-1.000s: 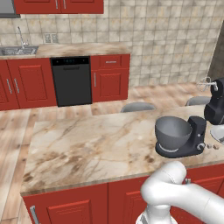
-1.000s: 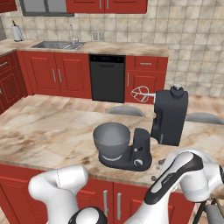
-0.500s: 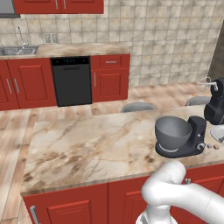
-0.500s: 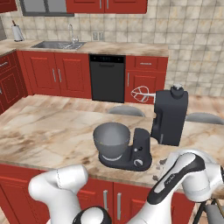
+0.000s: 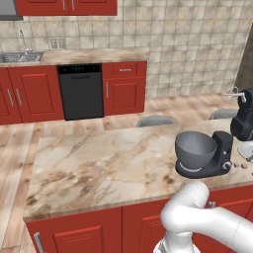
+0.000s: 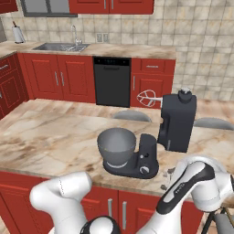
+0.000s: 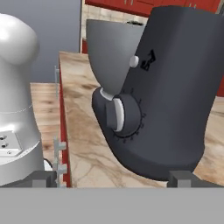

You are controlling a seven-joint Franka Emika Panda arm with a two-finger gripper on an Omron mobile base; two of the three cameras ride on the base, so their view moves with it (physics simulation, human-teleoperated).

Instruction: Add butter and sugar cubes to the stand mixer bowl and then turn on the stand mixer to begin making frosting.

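dark charcoal stand mixer [image 6: 151, 141] standing near the front right edge of the marble-topped desk [image 5: 108, 163], bulky head tilted up and back, wire whisk [image 6: 147, 98] poking out to the left. deep round grey metal bowl [image 6: 116, 145] seated on the mixer's round base, just left of the upright column in the right base view. same bowl [image 5: 195, 151] sitting on the base in the left base view, mixer [image 5: 225, 150] column behind it to the right. small silver side knob [image 6: 145, 170] low on the column, facing the front edge of the desk.

tiny pale tan-brown sugar cubes [image 5: 239, 165] lying on the marble just right of the mixer base, a couple of them, close together, apart from the bowl. more specks beside the base in the right base view [image 6: 170, 171], half hidden by the white arm.

up close in the hand view: mixer column [image 7: 175, 92] looming large, silver dial knob [image 7: 115, 114] with tick marks around it dead ahead, grey bowl [image 7: 109, 52] behind to the left, small silver button [image 7: 134, 61] higher on the housing. hand [image 7: 113, 178] low at the frame's bottom, two dark fingertips [image 7: 43, 178] set wide apart, open, gripping nothing, short of the knob and not touching the mixer.
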